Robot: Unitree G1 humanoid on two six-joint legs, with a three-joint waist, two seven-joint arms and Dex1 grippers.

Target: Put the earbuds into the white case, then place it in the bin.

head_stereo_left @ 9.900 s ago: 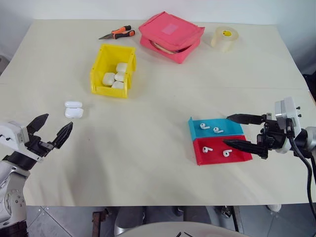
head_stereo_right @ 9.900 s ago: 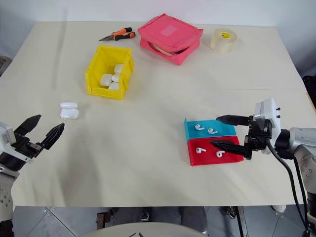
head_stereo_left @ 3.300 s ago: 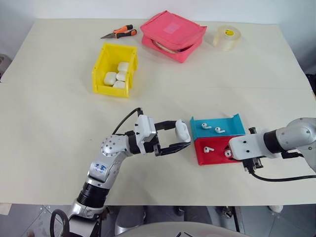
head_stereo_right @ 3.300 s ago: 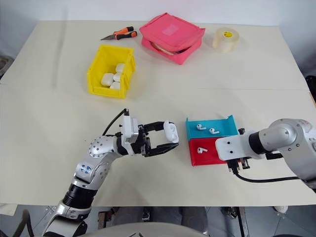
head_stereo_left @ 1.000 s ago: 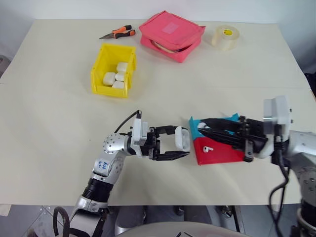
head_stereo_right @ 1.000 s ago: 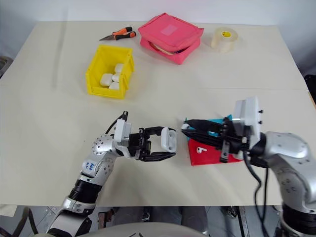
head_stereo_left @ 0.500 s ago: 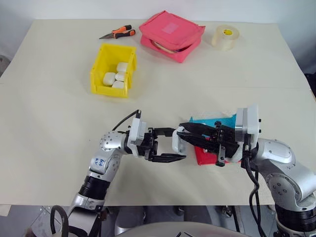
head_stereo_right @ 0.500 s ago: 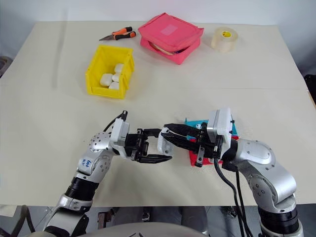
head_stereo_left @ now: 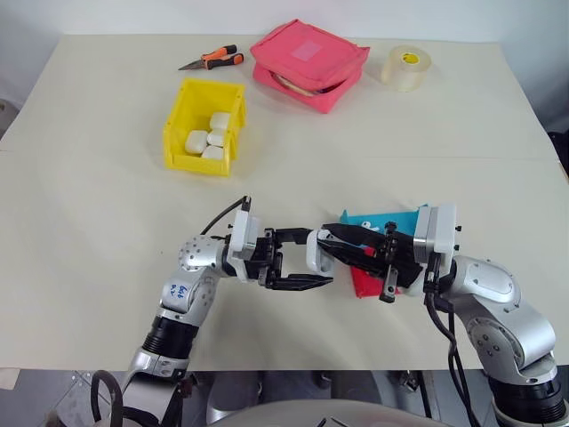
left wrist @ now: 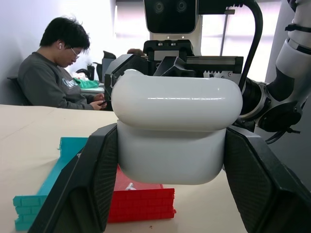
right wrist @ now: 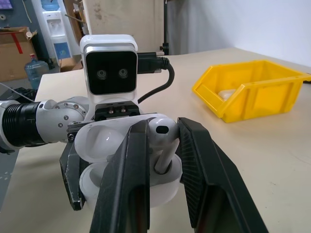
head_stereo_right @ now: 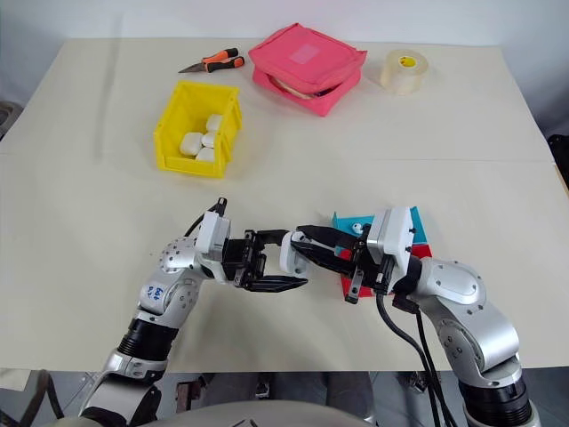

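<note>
Over the cream table [head_stereo_left: 107,222], the white case [left wrist: 177,128] sat lid-open, pinched in the left pincer [head_stereo_left: 307,262] above the surface. Meeting it, the right pincer [right wrist: 163,160] nipped an earbud [right wrist: 163,138] with its stem down in the case. Beneath the right arm lay the teal tray [head_stereo_left: 391,218] and red tray [head_stereo_left: 363,283]; the yellow bin [head_stereo_left: 182,129] stood well apart, white cases [head_stereo_left: 206,138] inside

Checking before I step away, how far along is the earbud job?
Done: the left pincer holds the white case open. In hand: the right pincer is seating one earbud in it. Left: the remaining earbuds, closing the lid, and putting the case in the yellow bin.
</note>
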